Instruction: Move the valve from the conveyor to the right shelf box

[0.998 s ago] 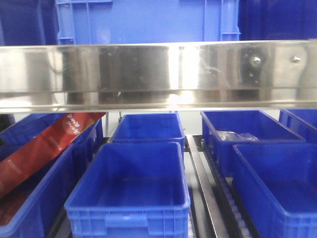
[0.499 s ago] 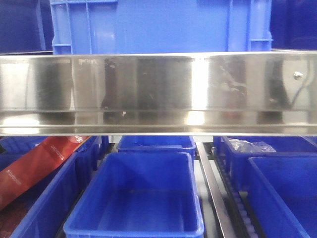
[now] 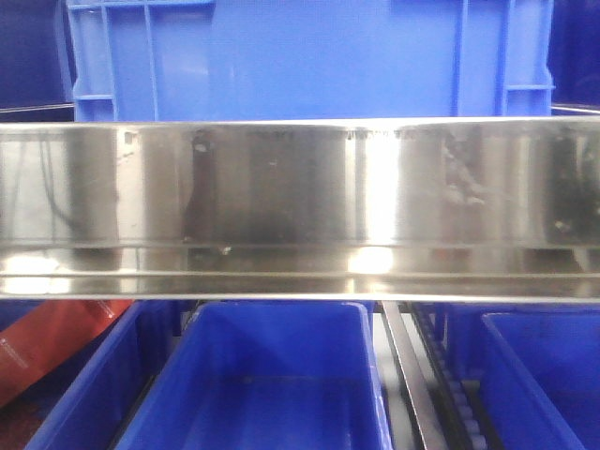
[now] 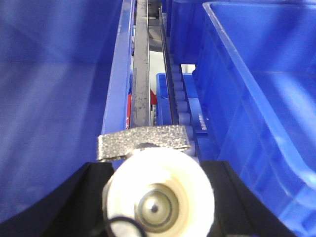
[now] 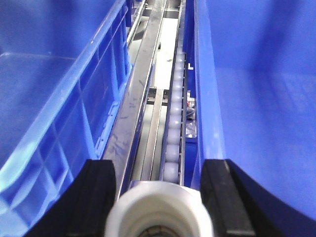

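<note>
Left gripper (image 4: 158, 169): black fingers pressed against a white round plastic valve (image 4: 158, 197) that has a rough grey metal tab on top.
Valve place: at the near end of the steel roller track (image 4: 175, 98), between the blue plastic bins (image 4: 59, 98) flanking it.
Right gripper (image 5: 158, 167): also over a roller track; a white round piece (image 5: 158, 210) sits between its fingers, mostly cut off, so I cannot tell the grip.
Front view: a shiny steel shelf beam (image 3: 300, 197) crosses above the track, with a blue crate (image 3: 309, 56) on it.

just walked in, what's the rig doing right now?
Both arms are in among the blue shelf bins, along the roller track. The left pincer grips a white round valve, which is not yet in a box. The right pincer has a similar white part between its fingers, mostly cut off by the frame edge, so its grip is unclear.
</note>
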### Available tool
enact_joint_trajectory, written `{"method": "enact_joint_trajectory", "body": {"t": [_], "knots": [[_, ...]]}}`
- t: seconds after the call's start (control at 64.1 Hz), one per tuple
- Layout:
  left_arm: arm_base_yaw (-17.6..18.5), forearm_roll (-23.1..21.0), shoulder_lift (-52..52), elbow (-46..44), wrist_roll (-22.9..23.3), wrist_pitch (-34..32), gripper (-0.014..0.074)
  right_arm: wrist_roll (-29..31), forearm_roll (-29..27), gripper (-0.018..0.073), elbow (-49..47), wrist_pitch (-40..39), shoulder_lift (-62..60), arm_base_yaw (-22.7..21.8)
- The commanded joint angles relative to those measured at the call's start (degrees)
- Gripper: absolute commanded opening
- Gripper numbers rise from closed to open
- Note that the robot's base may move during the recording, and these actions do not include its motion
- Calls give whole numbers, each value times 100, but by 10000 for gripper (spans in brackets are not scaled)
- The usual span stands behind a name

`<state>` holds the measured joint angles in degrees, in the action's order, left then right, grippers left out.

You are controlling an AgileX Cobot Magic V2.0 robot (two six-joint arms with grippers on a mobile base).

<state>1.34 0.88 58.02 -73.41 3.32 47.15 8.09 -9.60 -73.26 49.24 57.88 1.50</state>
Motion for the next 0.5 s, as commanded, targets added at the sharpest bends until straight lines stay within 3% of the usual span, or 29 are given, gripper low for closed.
{"method": "enact_joint_trajectory", "body": {"t": [0.0,0.483], "knots": [[-2,-14,-48,-58,35,-322,-111,32,35,-153,-56,-346,-72,-18],[-2,-14,-48,-58,35,-322,-111,32,35,-153,-56,-346,-72,-18]]}}
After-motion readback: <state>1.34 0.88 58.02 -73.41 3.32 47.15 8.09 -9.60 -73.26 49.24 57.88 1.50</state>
